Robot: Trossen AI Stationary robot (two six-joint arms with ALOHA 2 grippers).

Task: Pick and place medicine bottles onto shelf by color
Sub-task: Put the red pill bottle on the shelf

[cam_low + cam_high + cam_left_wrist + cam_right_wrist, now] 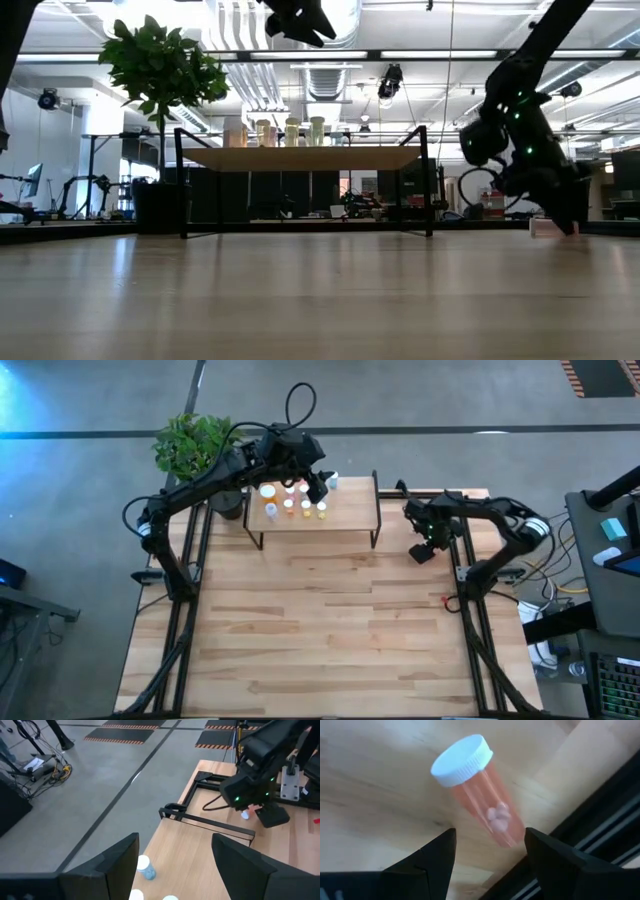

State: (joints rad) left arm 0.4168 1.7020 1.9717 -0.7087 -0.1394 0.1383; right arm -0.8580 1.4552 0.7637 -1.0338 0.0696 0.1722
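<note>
In the high view the shelf sits in the upper middle of the frame, and a cluster of medicine bottles stands on its left half, white caps up. The left gripper hangs over that cluster, just above the shelf's back edge; its fingers are spread apart in the left wrist view with nothing between them, and a blue-green bottle with a white cap stands below, in the lower middle of that frame. The right gripper is at the middle right of the high view, low over the table beside the black frame rail and well apart from the shelf. Its fingers are also released, and the right wrist view shows a pinkish bottle with a white cap on the wood just ahead of them, tilted, untouched. A potted plant stands at the upper left.
</note>
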